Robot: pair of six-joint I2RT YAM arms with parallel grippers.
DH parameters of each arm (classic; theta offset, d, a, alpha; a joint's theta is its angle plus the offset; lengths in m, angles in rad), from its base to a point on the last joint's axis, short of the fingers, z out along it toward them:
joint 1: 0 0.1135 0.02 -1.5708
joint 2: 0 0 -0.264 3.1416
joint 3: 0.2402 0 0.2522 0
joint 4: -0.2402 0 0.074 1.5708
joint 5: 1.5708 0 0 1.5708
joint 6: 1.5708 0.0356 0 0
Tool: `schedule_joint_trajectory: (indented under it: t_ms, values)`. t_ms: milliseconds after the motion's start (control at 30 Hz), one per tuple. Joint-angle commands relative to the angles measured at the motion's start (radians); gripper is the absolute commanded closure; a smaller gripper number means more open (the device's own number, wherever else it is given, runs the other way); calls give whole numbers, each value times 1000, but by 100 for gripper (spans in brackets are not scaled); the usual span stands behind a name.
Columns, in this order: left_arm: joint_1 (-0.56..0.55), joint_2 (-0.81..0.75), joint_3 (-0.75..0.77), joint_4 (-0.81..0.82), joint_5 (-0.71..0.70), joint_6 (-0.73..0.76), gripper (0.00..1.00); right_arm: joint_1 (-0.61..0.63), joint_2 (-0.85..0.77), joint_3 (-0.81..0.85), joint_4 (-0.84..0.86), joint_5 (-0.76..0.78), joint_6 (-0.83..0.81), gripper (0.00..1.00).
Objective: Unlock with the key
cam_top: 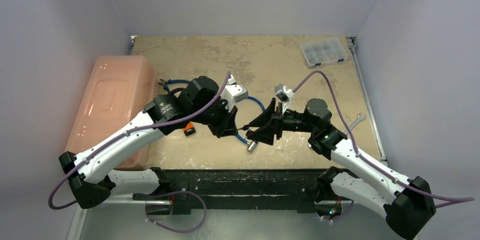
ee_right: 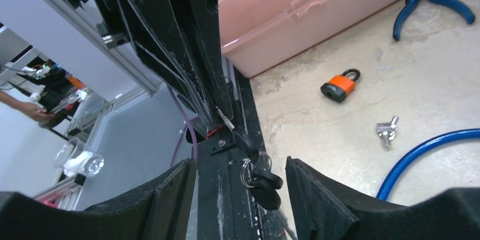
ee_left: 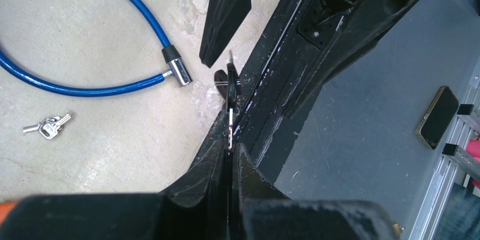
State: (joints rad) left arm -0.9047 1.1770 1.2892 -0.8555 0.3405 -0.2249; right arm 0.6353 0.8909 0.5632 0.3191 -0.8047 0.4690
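While the left claw (ee_left: 229,148) pinched the key (ee_left: 230,110) in the air between the arms, the right claw (ee_right: 240,165) stood spread around its dangling bunch. The orange padlock (ee_right: 341,88) lay on the table (ee_right: 453,70) near the pink box (ee_right: 294,19). A clean handover probably needed the right fingers to close squarely on one key head before the left let go.

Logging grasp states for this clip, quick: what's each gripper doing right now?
Left gripper: closed on the black key bunch.
Right gripper: open, holding nothing.
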Motion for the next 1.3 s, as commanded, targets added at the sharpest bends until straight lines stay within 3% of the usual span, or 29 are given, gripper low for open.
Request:
schedule_joint_trajectory:
  t_ms: [0, 500, 633, 767, 1033, 1267]
  values:
    - [-3, -30, 49, -6, 15, -12, 100, 28, 23, -7, 145, -37, 46, 35]
    - [-3, -40, 39, -5, 10, -23, 100, 82, 83, -9, 279, -28, 95, 45]
    - [-3, -37, 42, -8, 16, -18, 100, 82, 78, -7, 243, 11, 76, 33]
    - [-4, -33, 49, -14, 18, -12, 100, 83, 69, 9, 189, 48, 45, 32]
    - [-3, -30, 46, -10, 22, -8, 100, 83, 70, 22, 168, 54, 23, 37]
    - [-3, -28, 40, -4, 23, -2, 100, 81, 74, 17, 175, 42, 23, 56]
